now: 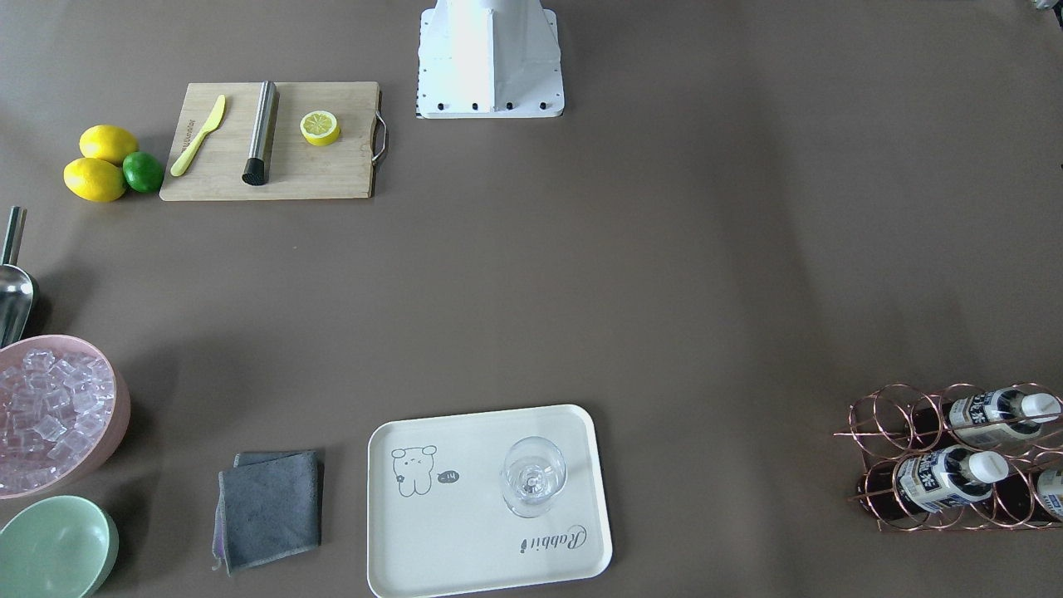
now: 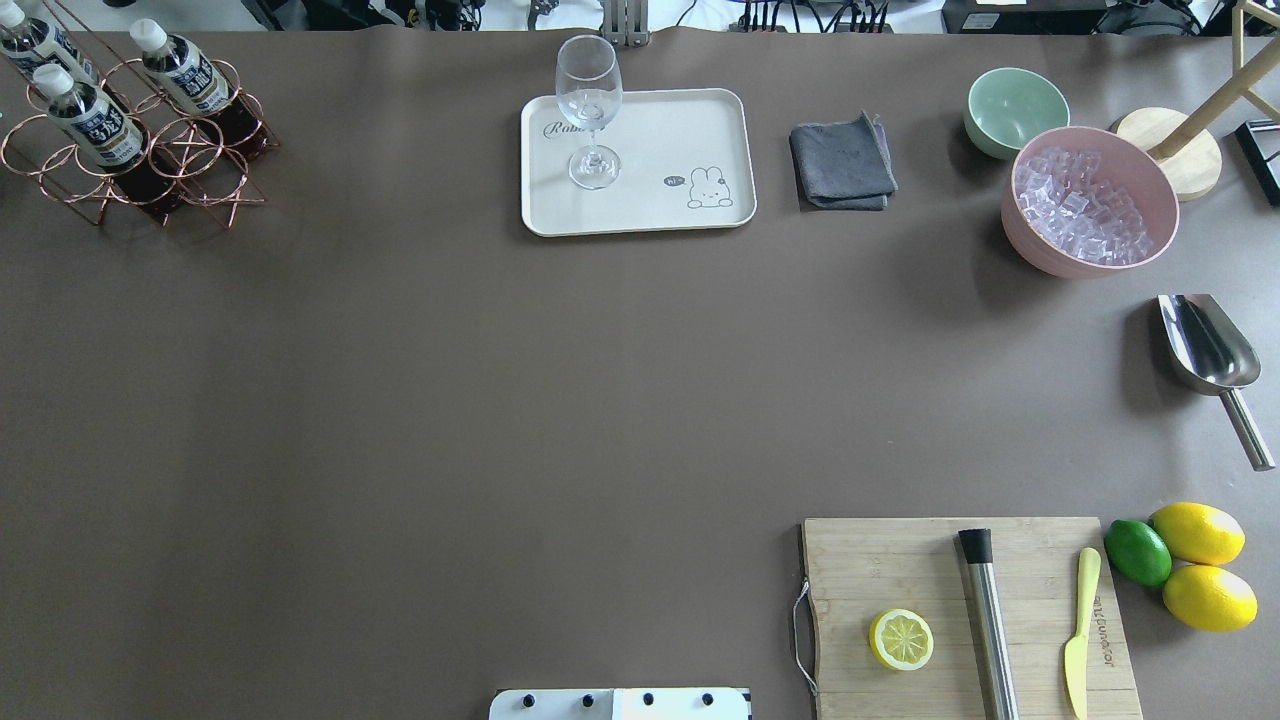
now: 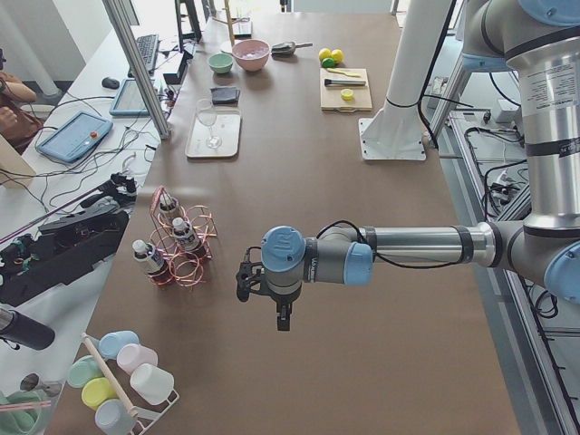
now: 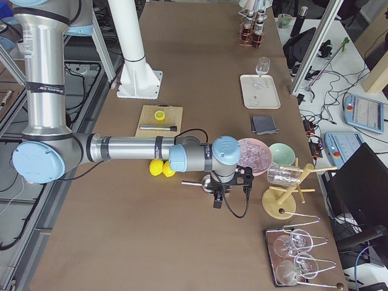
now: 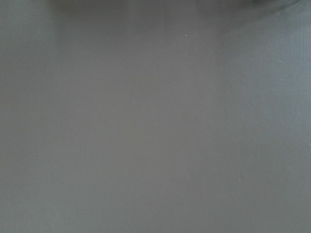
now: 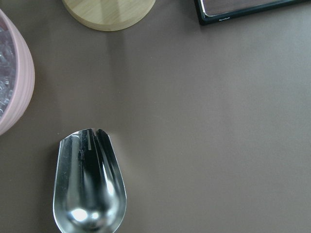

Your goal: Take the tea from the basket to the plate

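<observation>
Open tabletop (image 2: pixel 400 330) stretches between the basket (image 2: pixel 200 165) and the plate (image 2: pixel 680 130). A wine glass (image 2: pixel 589 100) stands on the plate's basket-side end; its other end is bare. A folded grey cloth (image 2: pixel 840 165) lies just beyond the plate, away from the basket.

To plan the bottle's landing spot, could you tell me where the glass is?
In the overhead view, the glass stands upright on the tray's left half; the cloth lies right of the tray.

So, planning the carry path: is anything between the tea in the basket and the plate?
Nothing visible lies on the table between basket and plate. Only the glass, standing on the plate's end nearest the basket, is in the way; the tea probably must clear it.
</observation>
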`<act>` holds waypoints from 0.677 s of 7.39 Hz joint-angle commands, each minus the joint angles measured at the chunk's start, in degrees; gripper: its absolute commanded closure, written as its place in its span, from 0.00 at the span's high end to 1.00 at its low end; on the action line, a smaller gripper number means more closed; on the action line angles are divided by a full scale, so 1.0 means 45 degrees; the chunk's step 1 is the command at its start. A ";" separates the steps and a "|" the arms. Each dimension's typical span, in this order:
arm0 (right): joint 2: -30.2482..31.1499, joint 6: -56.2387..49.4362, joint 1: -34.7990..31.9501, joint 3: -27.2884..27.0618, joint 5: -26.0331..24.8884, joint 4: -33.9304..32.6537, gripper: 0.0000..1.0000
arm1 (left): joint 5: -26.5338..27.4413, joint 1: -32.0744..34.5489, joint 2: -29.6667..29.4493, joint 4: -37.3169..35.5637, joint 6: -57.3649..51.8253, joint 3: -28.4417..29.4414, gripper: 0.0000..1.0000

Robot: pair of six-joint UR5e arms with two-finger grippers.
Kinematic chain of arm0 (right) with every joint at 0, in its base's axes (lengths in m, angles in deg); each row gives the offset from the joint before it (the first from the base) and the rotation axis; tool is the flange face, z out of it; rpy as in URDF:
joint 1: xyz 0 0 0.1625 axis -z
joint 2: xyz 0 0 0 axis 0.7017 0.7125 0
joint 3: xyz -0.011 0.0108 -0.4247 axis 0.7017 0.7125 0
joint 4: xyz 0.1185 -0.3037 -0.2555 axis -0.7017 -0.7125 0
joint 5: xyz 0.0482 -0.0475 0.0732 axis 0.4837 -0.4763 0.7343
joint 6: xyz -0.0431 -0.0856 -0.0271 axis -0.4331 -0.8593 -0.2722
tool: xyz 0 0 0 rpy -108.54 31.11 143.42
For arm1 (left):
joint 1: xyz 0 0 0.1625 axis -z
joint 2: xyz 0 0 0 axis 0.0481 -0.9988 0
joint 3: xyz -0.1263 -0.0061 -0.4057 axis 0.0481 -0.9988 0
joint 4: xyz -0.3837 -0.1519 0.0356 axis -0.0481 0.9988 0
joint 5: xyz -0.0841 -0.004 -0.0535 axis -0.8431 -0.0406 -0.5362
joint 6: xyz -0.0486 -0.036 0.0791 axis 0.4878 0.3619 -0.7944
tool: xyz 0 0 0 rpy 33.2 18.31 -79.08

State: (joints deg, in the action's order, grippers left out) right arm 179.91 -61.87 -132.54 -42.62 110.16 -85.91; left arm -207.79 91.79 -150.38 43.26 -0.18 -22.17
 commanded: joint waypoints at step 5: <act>-0.0092 -0.0053 0.0019 -0.0193 -0.0241 0.0026 1.00 | -0.0020 0.0020 -0.0196 0.0000 0.0493 -0.0029 0.98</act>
State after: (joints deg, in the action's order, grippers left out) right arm 179.52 -62.09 -132.45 -43.23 108.87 -85.85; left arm -207.83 91.90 -150.96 43.18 0.36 -22.50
